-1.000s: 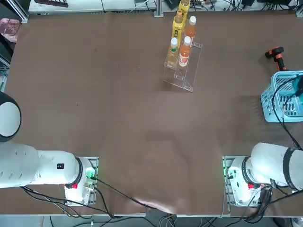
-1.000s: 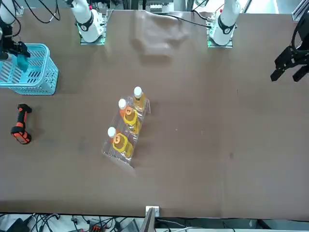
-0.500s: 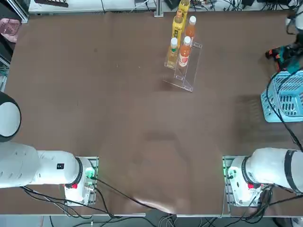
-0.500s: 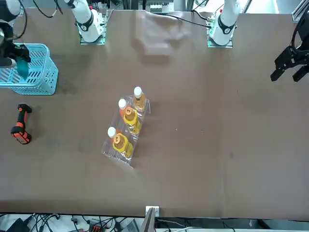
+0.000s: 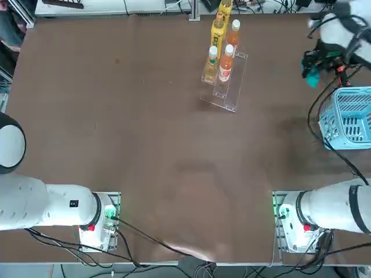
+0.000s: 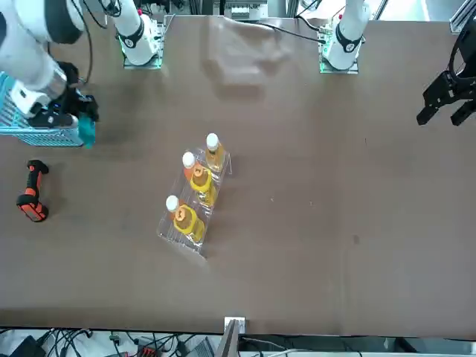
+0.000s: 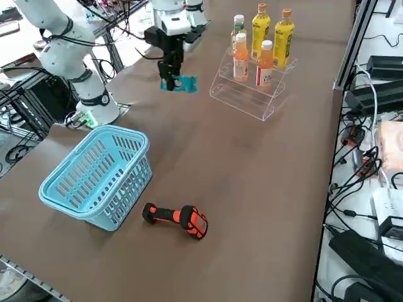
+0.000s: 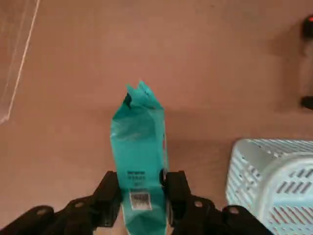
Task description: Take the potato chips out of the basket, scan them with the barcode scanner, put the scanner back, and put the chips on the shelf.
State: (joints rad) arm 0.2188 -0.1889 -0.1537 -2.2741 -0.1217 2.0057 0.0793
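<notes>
The brown desk (image 5: 168,150) spreads beneath everything. Near its right arm's base side sits the light blue basket (image 7: 97,173). The clear stepped shelf (image 7: 249,94) carries orange and yellow drink bottles (image 7: 271,44). Near the basket lies the black-and-red scanner (image 7: 176,219). The right gripper (image 8: 143,198), above the desk, is clamped on the teal packet (image 8: 138,147).

Five drink bottles here, all upright by the far edge of the table (image 5: 145,127), around its middle: two yellow bottles (image 7: 260,30), two orange bottles (image 7: 264,65) and a white-capped amber one (image 5: 211,63). A yellow one stands closest to that edge. Past the edge, black cables (image 7: 352,182) tangle near a pale pinkish box (image 7: 391,146) and dark boxes (image 7: 379,100).
</notes>
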